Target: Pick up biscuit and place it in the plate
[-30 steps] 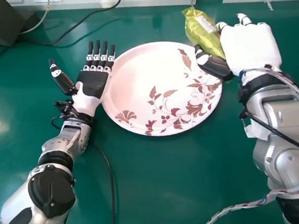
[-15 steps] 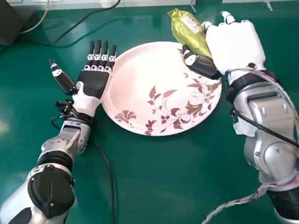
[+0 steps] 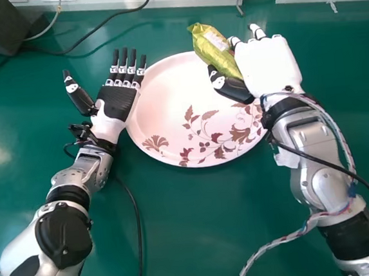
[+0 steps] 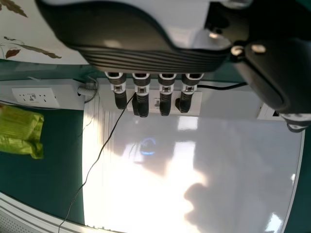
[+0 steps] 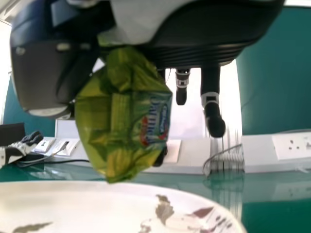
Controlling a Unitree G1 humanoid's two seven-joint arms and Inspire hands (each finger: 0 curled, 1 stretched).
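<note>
Green and crinkled, see the biscuit (image 3: 214, 48) pinched in the right hand (image 3: 269, 66) above the far right rim of the plate (image 3: 162, 101), probably held up to clear that edge. Farther out, note the left hand (image 3: 118, 100) beside the plate, spread, likely idle to leave room.

We see the biscuit packet (image 3: 209, 40) in a shiny yellow-green wrapper, crinkled, with a pale patch on one side and blue and red print on another. It is held raised and tilted, and in the head view we find it across the plate's far right rim. The plate (image 3: 162, 104) we see lying flat and face up, round and pale, with brown and reddish leaves and thin curling stems printed on it.
</note>
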